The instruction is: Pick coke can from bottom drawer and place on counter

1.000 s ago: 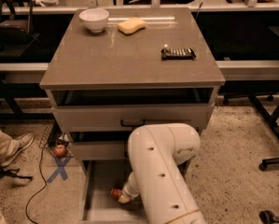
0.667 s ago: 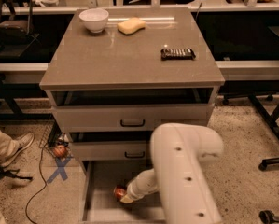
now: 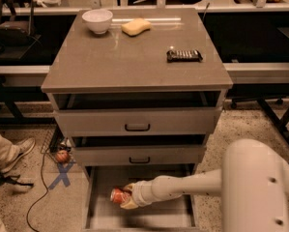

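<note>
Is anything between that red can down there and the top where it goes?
The gripper is at the can in the bottom drawer. The two upper drawers stand shut just behind and above it; the lift should keep clear of them. The counter holds a bowl, sponge and packet toward its back and right.

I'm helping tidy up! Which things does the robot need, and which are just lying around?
Needed: coke can, gripped by the gripper down in the bottom drawer; counter.
Lying about: white bowl, yellow sponge, dark packet, orange ball on floor.
</note>
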Robot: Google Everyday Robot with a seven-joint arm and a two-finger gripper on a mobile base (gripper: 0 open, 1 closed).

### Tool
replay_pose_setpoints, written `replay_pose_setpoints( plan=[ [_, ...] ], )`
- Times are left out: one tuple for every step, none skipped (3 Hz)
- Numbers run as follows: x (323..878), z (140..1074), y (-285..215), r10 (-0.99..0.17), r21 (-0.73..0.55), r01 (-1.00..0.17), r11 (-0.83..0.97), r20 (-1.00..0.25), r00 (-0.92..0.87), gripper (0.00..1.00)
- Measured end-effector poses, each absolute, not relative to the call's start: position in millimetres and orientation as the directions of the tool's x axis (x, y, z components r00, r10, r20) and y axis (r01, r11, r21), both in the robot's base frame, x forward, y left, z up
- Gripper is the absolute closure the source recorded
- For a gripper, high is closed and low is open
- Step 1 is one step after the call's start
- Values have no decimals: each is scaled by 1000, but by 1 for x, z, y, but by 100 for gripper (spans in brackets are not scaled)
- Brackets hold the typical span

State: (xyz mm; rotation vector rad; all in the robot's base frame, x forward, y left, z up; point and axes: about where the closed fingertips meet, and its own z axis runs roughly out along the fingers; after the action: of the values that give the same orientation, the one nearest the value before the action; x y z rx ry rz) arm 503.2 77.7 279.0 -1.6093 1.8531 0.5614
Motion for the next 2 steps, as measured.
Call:
replay_pose_setpoints(
  plan=[
    [500, 334, 75, -656, -124, -987, 100, -755, 29, 100],
    [514, 387, 27, -605, -156, -979, 130, -795, 46, 100]
  ],
)
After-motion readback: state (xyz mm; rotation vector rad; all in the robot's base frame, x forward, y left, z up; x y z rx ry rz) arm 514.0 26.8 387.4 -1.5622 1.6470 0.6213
